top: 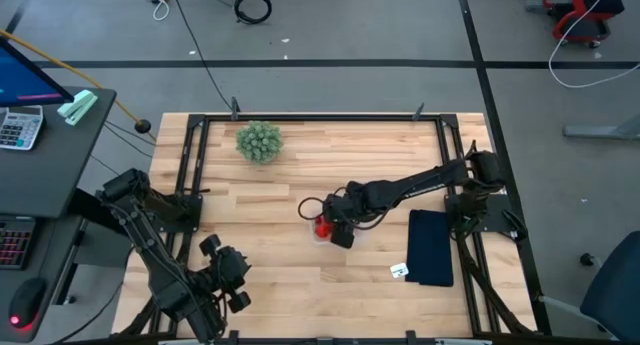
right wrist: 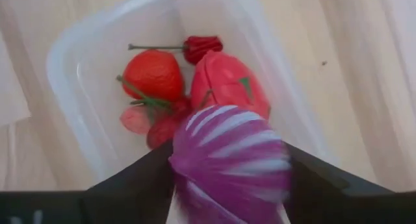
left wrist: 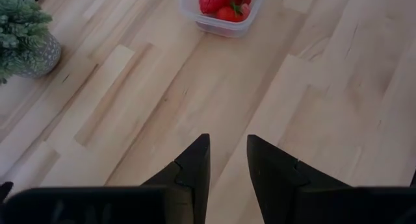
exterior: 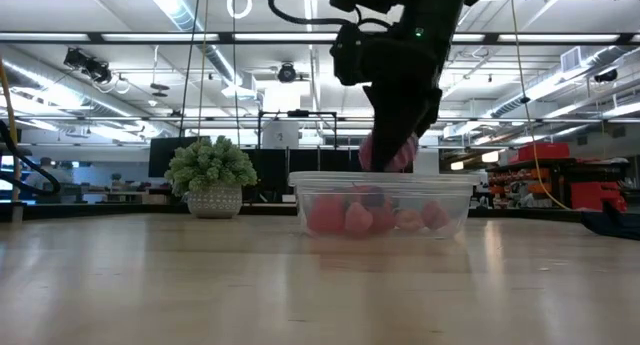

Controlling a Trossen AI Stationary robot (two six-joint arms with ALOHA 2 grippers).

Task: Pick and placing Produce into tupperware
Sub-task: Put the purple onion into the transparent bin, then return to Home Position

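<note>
Where the wooden table [top: 300,285] fills the high view, it is seen framed by a dark rail, and both arms are seen reaching over it. A flat dark pad [top: 431,247] is laid on the table's right side, with a small white tag [top: 399,271] just beside its lower left corner. A bushy green plant [top: 259,141] in a pale pot is placed near the far edge, well apart from the other objects.

The right gripper [right wrist: 231,175] is extended to the middle of the table and is held directly above the tupperware [right wrist: 84,49]. Its fingers [right wrist: 130,178] are pinched on a purple-magenta piece of produce with pale stripes [right wrist: 231,162], which is held just over the tub's open top; in the low view it is seen at about the level of the rim [exterior: 385,177].

The tupperware is set on the table near its centre, between the plant and the pad. Inside it, several red pieces are gathered: a round red one with a green stalk [right wrist: 153,73], a larger pinkish-red one [right wrist: 227,84], a small dark red one on a thin stem [right wrist: 201,47], and a pale pink one [right wrist: 135,119] low against the wall.

The left gripper [left wrist: 227,162] is kept near the table's front left corner, its jaws spread slightly apart with nothing between them.
</note>
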